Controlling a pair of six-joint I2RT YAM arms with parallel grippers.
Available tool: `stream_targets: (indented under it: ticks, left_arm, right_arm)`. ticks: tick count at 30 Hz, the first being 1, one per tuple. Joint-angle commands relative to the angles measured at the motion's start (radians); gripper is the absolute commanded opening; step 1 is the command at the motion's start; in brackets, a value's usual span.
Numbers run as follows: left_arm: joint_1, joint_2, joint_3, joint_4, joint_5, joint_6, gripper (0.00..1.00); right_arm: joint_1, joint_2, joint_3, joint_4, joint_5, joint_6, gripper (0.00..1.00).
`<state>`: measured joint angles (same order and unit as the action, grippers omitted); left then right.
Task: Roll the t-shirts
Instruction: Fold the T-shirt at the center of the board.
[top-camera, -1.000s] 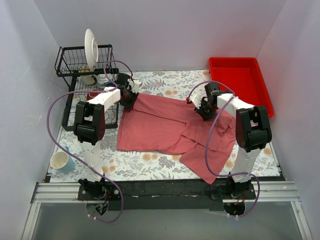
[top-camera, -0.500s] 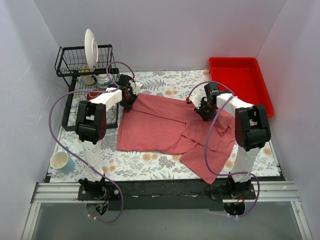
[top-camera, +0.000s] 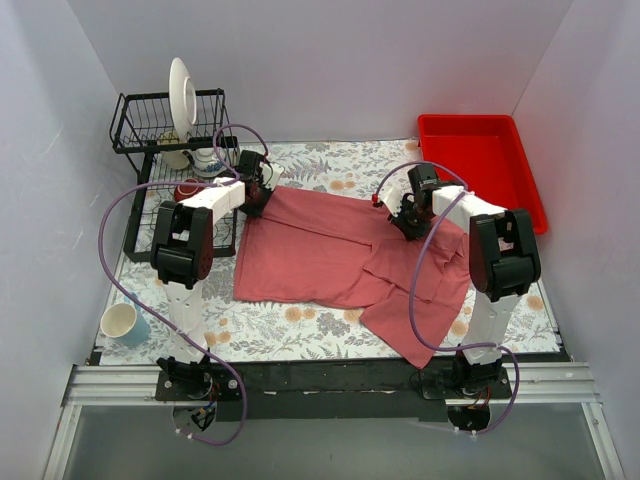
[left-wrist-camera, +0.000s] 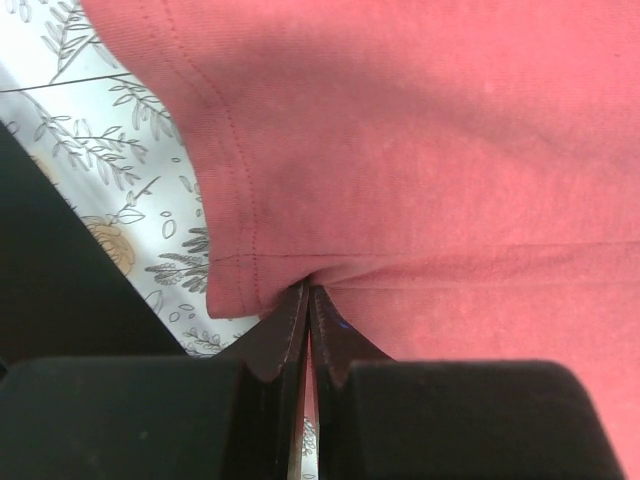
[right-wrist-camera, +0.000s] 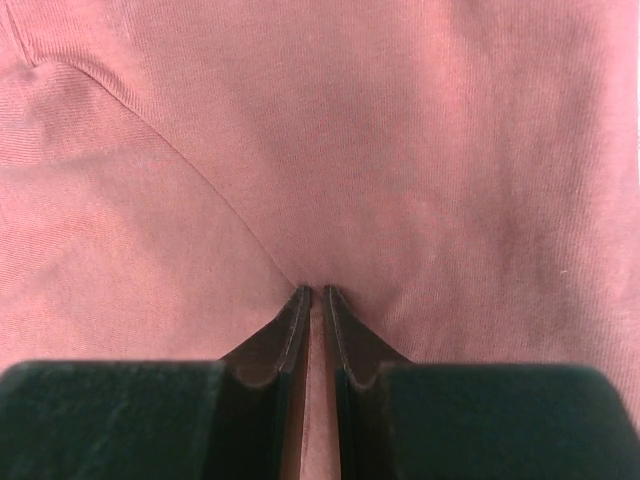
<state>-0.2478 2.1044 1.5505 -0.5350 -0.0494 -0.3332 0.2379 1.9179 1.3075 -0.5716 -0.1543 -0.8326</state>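
While the dusty-red, short-sleeved cloth t-shirt (top-camera: 330, 255) is spread on the floral-printed table cover (top-camera: 290, 338), its far edge is pinched tight by left gripper (left-wrist-camera: 308, 290) and right gripper (right-wrist-camera: 313, 292); once the left gripper has opened and gripped again, an even, matched roll toward the near side is called for.

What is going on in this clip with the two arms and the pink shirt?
Both arms are working on the dusty-red soft cloth t-shirt, spread on the floral-patterned table. The left gripper is shut on the stitched edge at the shirt's far left corner; the right gripper pinches a pucker of fabric near the far right side. The shirt lies mostly flat, not yet rolled.
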Motion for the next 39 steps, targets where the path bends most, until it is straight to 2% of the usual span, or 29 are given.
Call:
stream_targets:
  ticks: [1,13,17,20,23,29,32,33,36,39]
  left_arm:
    - [0.018,-0.069,-0.009,0.035,-0.093,-0.006,0.0]
    - [0.044,-0.058,0.006,0.07,-0.156,0.005,0.0]
    - [0.045,-0.052,0.026,0.076,-0.17,0.011,0.1]
    - [0.047,-0.046,0.028,0.089,-0.185,0.022,0.27]
    - [0.045,-0.04,0.037,0.086,-0.179,0.014,0.33]
    - [0.047,-0.034,0.095,0.035,-0.116,-0.012,0.31]
    - [0.047,-0.035,0.138,-0.014,-0.057,-0.053,0.22]
    - [0.048,-0.043,0.141,-0.023,-0.017,-0.061,0.23]
    - [0.048,-0.037,0.137,-0.051,0.005,-0.075,0.38]
    - [0.048,-0.014,0.155,-0.089,0.029,-0.079,0.39]
  right_arm:
    - [-0.003,0.01,0.015,0.027,0.03,0.006,0.17]
    - [-0.006,0.024,0.022,0.033,0.033,0.009,0.16]
    - [-0.006,0.021,0.009,0.038,0.042,0.007,0.16]
    - [-0.008,0.018,0.001,0.044,0.053,0.009,0.16]
    - [-0.012,0.018,-0.005,0.052,0.07,0.007,0.15]
    - [-0.029,0.024,0.003,0.05,0.088,0.01,0.15]
    - [-0.029,0.026,0.004,0.05,0.084,0.013,0.15]
    - [-0.031,0.024,0.006,0.05,0.078,0.013,0.15]
    - [-0.031,0.027,0.007,0.05,0.071,0.016,0.15]
    - [-0.029,0.029,0.013,0.045,0.068,0.016,0.15]
